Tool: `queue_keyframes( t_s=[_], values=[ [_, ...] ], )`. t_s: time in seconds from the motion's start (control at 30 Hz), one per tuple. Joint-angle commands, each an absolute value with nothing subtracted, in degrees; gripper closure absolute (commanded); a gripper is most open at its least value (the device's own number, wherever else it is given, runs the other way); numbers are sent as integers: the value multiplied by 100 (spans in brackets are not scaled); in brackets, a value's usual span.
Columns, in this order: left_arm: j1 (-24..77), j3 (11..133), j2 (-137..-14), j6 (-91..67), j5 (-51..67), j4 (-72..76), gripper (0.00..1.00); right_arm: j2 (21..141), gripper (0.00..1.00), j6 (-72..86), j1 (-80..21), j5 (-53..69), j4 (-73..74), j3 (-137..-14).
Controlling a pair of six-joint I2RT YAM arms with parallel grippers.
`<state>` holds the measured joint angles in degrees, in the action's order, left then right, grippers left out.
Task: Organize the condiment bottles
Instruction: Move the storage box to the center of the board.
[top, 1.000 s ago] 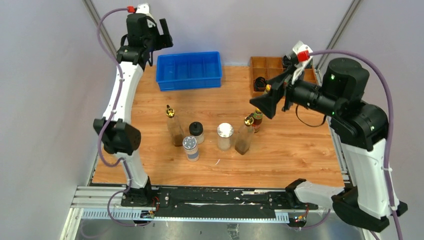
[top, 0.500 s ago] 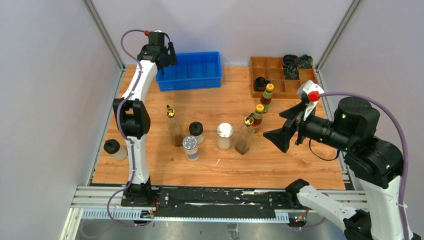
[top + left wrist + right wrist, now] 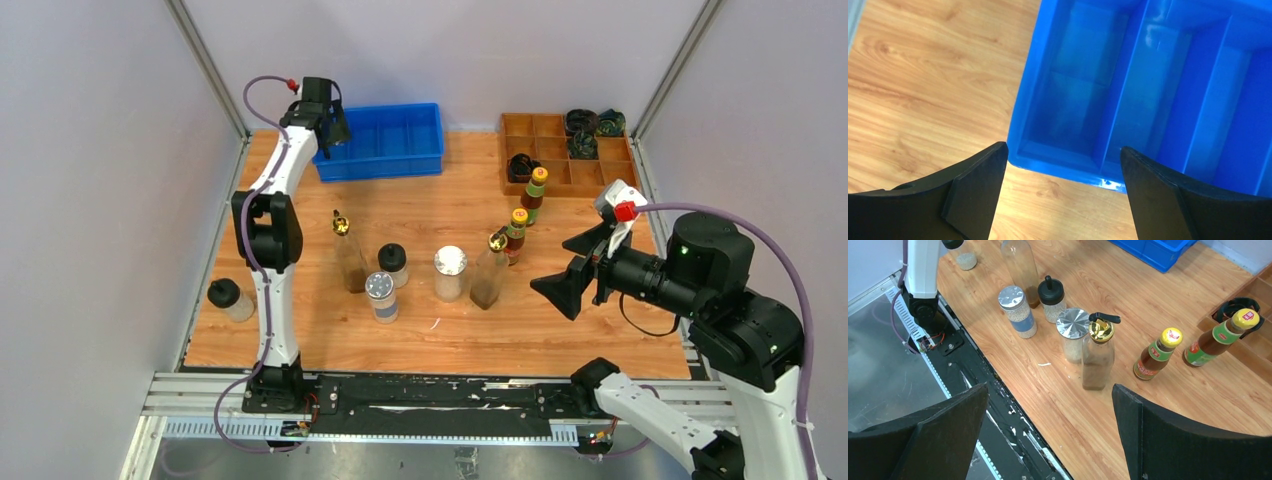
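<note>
Stretched far-left over the wood-grain table (image 3: pixel 600 335), left gripper (image 3: pixel 1063 150) above the glossy blue divided bin (image 3: pixel 380 140), black fingers spread wide, empty. Raised at right, right gripper (image 3: pixel 1050 390) equally wide, empty. Clustered mid-table: glass cruets (image 3: pixel 349 265) (image 3: pixel 489 278), silver-lidded shakers (image 3: pixel 381 297) (image 3: pixel 450 273), yellow-capped sauce bottles (image 3: pixel 514 236) (image 3: pixel 535 192).

Colours as I read them:
- Surface (image 3: pixel 600 330): orange-brown wood grain.
- Bin (image 3: pixel 380 140): solid blue.
- Tray (image 3: pixel 565 186): plain brown wood. Coils (image 3: pixel 580 122) in it are dark, near black.
- Sauce bottles (image 3: pixel 1155 356): dark glass, yellow caps, green neck band, red label.
- Cruets (image 3: pixel 1098 357): clear glass, gold spouts, brown liquid low down.
- Shakers (image 3: pixel 1072 335): silver lids, pale grains. Left shaker (image 3: pixel 1018 315) has a blue band.
- Jars (image 3: pixel 1052 299): black caps, clear bodies, whitish fill.
- Left tool (image 3: pixel 1063 150) and right tool (image 3: pixel 1049 387): matte black.
- Arms (image 3: pixel 262 230): white with black joints.
- Cables (image 3: pixel 790 290): purple, with a red plug (image 3: pixel 626 211) at the wrist.
</note>
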<state>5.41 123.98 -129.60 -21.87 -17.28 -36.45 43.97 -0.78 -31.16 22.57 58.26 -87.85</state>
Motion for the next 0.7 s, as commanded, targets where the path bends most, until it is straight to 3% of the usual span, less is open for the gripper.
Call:
queue_keyframes(
  t_s=[0.0, 0.67],
  values=[
    [545, 11897, -13067, -2421, -1481, -3418, 12, 4309, 0, -73, -3162, 2277, 5834, -8561],
    [558, 11924, -13817, -2294, -947, -3321, 21, 4088, 0, -182, -3160, 2251, 5745, -8042]
  ],
)
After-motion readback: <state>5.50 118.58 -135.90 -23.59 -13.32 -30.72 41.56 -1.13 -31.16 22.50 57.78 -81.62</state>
